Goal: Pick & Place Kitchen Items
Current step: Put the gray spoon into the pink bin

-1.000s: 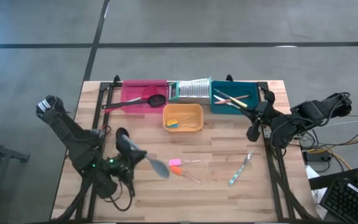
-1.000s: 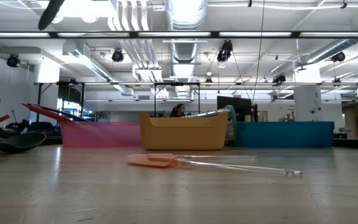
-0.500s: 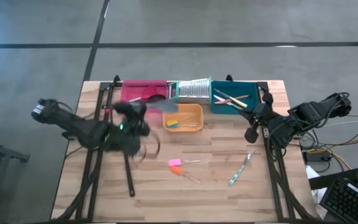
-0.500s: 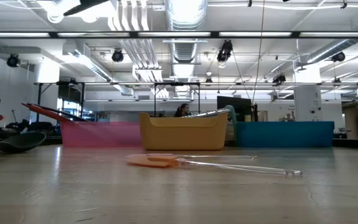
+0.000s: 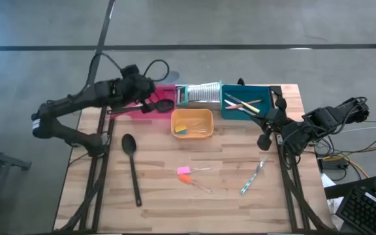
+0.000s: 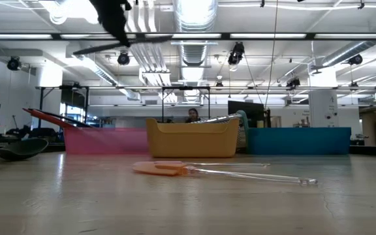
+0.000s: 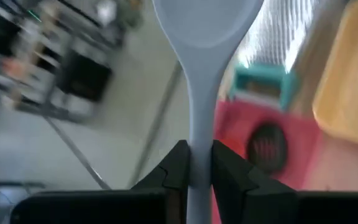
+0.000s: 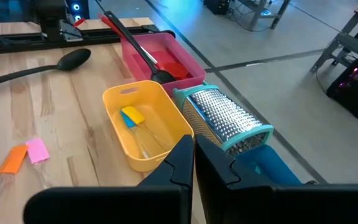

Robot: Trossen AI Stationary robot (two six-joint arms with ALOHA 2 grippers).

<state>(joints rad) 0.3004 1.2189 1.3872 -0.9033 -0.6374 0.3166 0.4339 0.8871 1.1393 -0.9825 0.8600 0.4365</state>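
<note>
My left gripper (image 5: 147,91) is high over the pink tray (image 5: 136,108) at the table's far left, shut on a grey-blue spoon (image 7: 207,18). In the low view the spoon (image 6: 129,43) shows as a dark, nearly level bar under the gripper (image 6: 113,19). A black spoon (image 5: 131,163) lies flat on the table at the left. Pink and orange pieces (image 5: 184,172) and a green-handled knife (image 5: 253,176) lie on the bare wood. My right gripper (image 5: 266,137) waits shut and empty at the table's right side. My left gripper pinches the grey-blue spoon's handle (image 7: 199,134) between its two fingers. The handle runs along the fingers, and the bowl sticks out well beyond the fingertips. The spoon is lifted clear, high above the pink tray.
The pink tray holds a red-handled tool and a dark ladle (image 5: 164,104). The yellow tray (image 5: 192,112) holds small pieces, and the teal tray (image 5: 266,104) holds several utensils. A silver grater (image 5: 201,93) stands between the pink and teal trays.
My left gripper has swung from the table's near left up and toward the far edge, carrying the grey-blue spoon clear of the table until it is over the pink tray. The black spoon has stayed on the table, uncovered now.
</note>
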